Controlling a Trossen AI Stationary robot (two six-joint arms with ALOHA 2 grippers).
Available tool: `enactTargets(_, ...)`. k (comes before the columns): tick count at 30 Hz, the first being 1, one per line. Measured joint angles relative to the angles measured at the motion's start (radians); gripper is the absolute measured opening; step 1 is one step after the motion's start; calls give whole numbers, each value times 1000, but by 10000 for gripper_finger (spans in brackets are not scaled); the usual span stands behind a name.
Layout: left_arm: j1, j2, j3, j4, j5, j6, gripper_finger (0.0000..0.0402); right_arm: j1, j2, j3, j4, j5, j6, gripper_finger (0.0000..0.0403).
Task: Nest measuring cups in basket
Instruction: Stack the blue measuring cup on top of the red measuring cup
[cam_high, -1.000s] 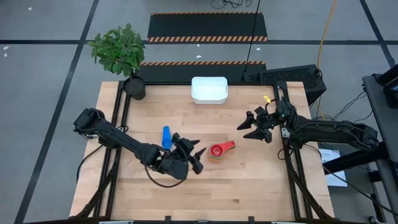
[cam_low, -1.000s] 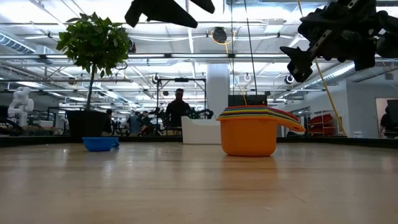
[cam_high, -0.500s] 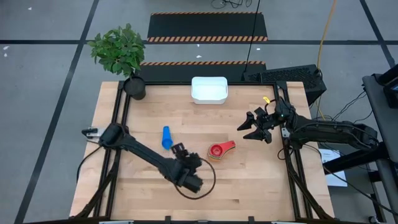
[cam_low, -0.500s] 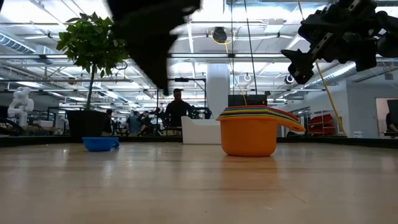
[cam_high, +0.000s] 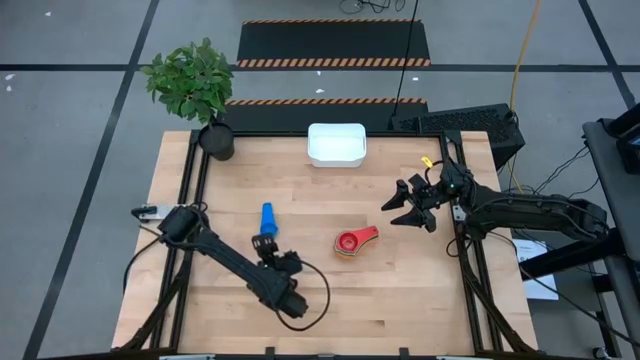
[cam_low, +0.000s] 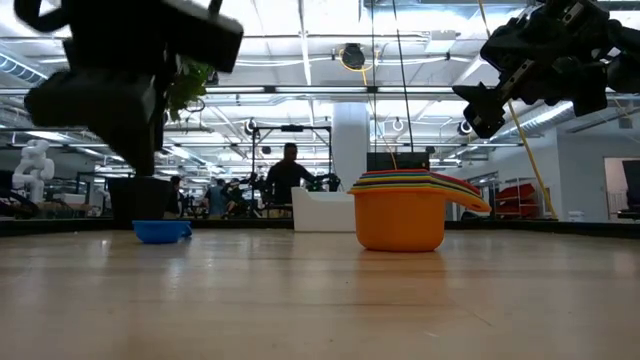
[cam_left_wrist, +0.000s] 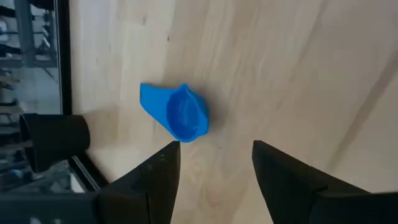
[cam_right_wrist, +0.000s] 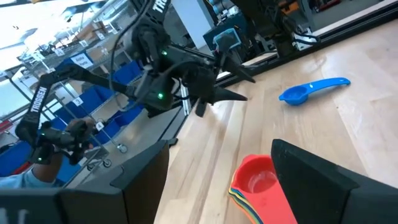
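The left gripper (cam_high: 264, 243), fingers wide, hangs just beside the blue cup (cam_high: 267, 219), handle pointing away

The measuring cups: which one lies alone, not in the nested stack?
The blue cup. It lies by itself on the table, near the open left gripper; the others sit nested in the red-topped stack.

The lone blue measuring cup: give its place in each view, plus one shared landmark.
High view: blue measuring cup, left of table centre.
Low view, far left, below the plant pot.
Left wrist view, mid-frame, ahead of the open left end effector.
Right wrist view, right side.
Landmark: the red-topped cup stack.
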Motion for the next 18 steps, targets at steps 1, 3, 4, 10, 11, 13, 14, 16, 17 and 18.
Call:
enactTargets(1,1,0,-17,9,0,14,202,0,0,0,0,0,0,274)
enactTargets(3,4,0,-59,47,10,47,202,0,0,0,-1,0,0,274)
enactTargets(4,7,0,-85,75,19,62,202,0,0,0,-1,0,0,274)
enactTargets(10,49,1,-199,176,32,21,202,0,0,0,-1,0,-3,274)
enactTargets(11,61,0,-208,175,47,-8,202,0,0,0,0,0,-3,274)
enactTargets(13,84,0,-222,175,59,-34,202,0,0,0,-1,0,-9,274)
enactTargets(14,94,-2,-229,178,59,-31,202,0,0,0,0,1,-10,274)
enactTargets(16,113,-6,-238,193,60,12,202,0,0,0,0,1,-13,274)
enactTargets(17,124,-7,-240,197,60,34,202,0,0,0,-1,1,-13,274)
enactTargets(18,134,-8,-242,199,64,55,202,0,0,0,0,1,-14,274)
